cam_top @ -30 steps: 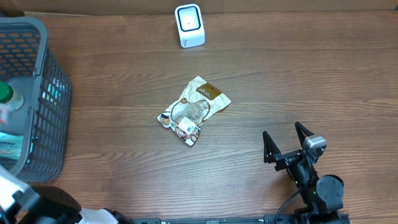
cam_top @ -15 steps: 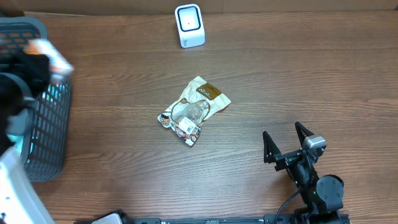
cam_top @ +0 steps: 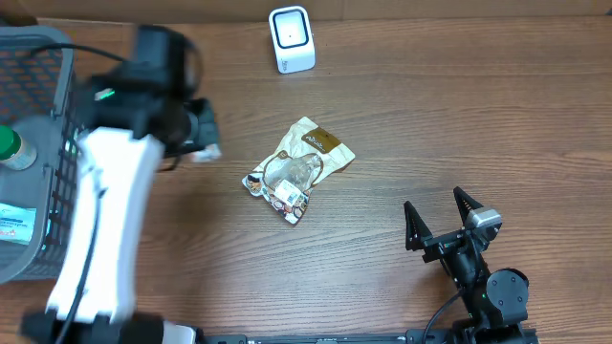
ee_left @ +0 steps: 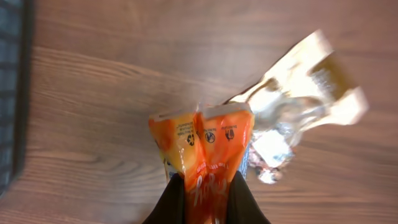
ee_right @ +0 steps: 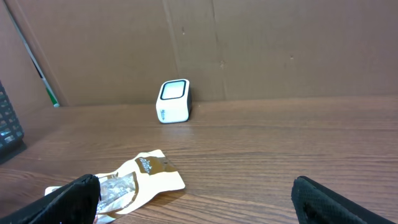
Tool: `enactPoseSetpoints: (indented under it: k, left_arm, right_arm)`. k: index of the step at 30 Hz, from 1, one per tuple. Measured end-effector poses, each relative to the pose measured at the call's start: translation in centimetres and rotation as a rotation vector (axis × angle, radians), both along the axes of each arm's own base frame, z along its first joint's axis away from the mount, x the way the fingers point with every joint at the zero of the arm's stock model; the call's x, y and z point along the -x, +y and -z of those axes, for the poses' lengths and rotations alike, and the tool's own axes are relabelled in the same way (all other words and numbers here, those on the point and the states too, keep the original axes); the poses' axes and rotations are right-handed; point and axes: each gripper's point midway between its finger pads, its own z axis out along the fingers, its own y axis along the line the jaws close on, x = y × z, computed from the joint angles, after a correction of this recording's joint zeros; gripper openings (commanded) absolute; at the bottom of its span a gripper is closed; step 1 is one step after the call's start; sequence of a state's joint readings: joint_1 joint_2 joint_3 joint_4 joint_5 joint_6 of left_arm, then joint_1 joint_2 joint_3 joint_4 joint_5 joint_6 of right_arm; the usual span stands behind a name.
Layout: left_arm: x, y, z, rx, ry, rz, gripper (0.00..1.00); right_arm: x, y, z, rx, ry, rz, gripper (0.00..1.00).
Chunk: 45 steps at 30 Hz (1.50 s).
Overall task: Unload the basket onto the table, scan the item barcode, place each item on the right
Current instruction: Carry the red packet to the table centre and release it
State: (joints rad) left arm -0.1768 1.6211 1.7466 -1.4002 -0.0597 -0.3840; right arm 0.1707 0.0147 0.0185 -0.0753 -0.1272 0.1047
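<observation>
The left end effector (ee_left: 207, 198) is clamped on an orange packet (ee_left: 205, 140), pinching its lower end so that the packet's long axis runs straight out from the fingers, with small print near its free top edge; no barcode can be made out from here. From overhead this end effector hangs above the counter (cam_top: 478, 115) just beside the basket (cam_top: 43, 40), which stands at its 9 o'clock. The scanner (cam_top: 292, 38) lies between its 1 and 2 o'clock, near the counter's far edge and close to the cardboard wall (ee_right: 280, 50), with its window tilted up toward the robot. The left arm is much the nearer one, and the wood between it and the scanner is bare. A crumpled pouch (cam_top: 298, 170) lies flat between 3 and 4 o'clock of the left end effector, below that path. The right end effector (cam_top: 442, 227) sits at the counter's 5 o'clock, fingers spread wide and empty, well apart from the scanner.
</observation>
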Motion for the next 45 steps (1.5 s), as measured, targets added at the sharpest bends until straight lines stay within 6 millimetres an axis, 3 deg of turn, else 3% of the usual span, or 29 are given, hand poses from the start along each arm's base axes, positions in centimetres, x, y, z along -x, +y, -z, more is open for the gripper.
enactPoseSetpoints:
  k: [5, 8, 14, 22, 26, 32, 36, 37, 38, 39, 41, 42, 45]
  left_arm:
    - [-1.6, -1.0, 7.7, -0.125, 0.119, 0.044, 0.04]
    - [-2.8, -0.6, 10.7, -0.202, 0.136, 0.046, 0.04]
    - [-4.9, -0.1, 14.4, -0.271, 0.153, 0.038, 0.04]
    - [-4.8, -1.0, 19.7, -0.272, 0.261, 0.081, 0.04]
    - [-4.1, -2.6, 21.0, -0.275, 0.296, 0.138, 0.04]
    - [-1.8, -6.3, 21.1, -0.263, 0.353, 0.293, 0.04]
    - [-0.5, -7.7, 21.1, -0.264, 0.386, 0.352, 0.04]
    - [-0.3, -7.8, 21.0, -0.263, 0.391, 0.357, 0.06]
    - [-0.2, -7.8, 21.1, -0.26, 0.396, 0.36, 0.17]
    - [-0.1, -7.8, 21.0, -0.259, 0.4, 0.364, 0.41]
    - [0.1, -7.5, 21.0, -0.259, 0.416, 0.361, 0.72]
    - [0.3, -7.3, 21.0, -0.261, 0.427, 0.359, 0.8]
    - [1.3, -6.2, 20.2, -0.277, 0.485, 0.342, 0.83]
  right_arm:
    - [0.0, 0.0, 0.0, 0.0, 0.0, 0.0, 1.0]
    - [0.0, 0.0, 0.0, 0.0, 0.0, 0.0, 1.0]
    - [0.0, 0.0, 0.0, 0.0, 0.0, 0.0, 1.0]
    - [0.0, 0.0, 0.0, 0.0, 0.0, 0.0, 1.0]
    - [0.0, 0.0, 0.0, 0.0, 0.0, 0.0, 1.0]
    - [0.0, 0.0, 0.0, 0.0, 0.0, 0.0, 1.0]
    - [0.0, 0.0, 0.0, 0.0, 0.0, 0.0, 1.0]
    - [0.0, 0.0, 0.0, 0.0, 0.0, 0.0, 1.0]
    - [0.0, 0.0, 0.0, 0.0, 0.0, 0.0, 1.0]
    - [0.0, 0.0, 0.0, 0.0, 0.0, 0.0, 1.0]
    - [0.0, 0.0, 0.0, 0.0, 0.0, 0.0, 1.0]
    - [0.0, 0.0, 0.0, 0.001, 0.0, 0.0, 1.0]
    - [0.0, 0.0, 0.0, 0.0, 0.0, 0.0, 1.0]
